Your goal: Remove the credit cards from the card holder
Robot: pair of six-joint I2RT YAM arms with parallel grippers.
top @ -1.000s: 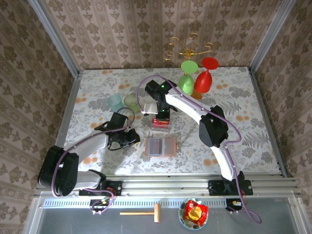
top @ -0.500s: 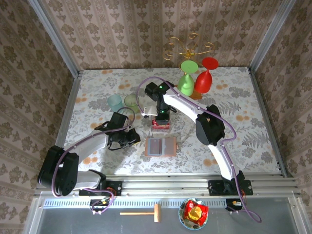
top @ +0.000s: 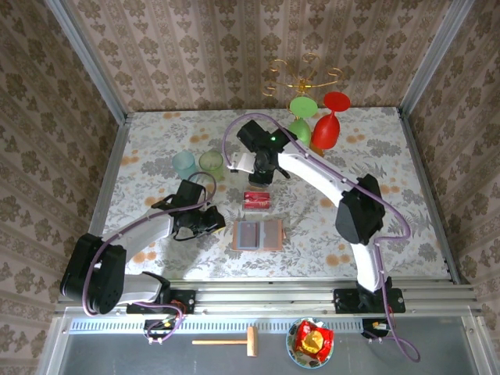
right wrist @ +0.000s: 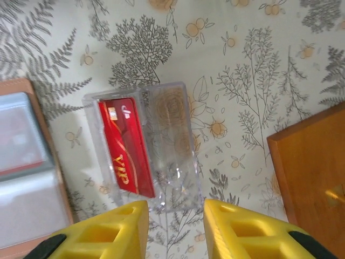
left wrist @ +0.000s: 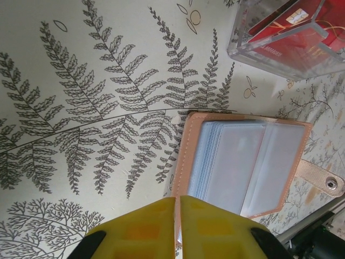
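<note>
On the worktop point(top: 156, 148), we should bring the right arm point(top: 312, 168), jaws wide and empty, over the open card holder point(top: 258, 234) to check its sleeves while the closed left jaws steady its left edge. The red cards point(right wrist: 125, 154) lie in the clear box point(top: 256, 200) just far of it; a second ago the right jaws covered that box, now they have lifted away.
</note>
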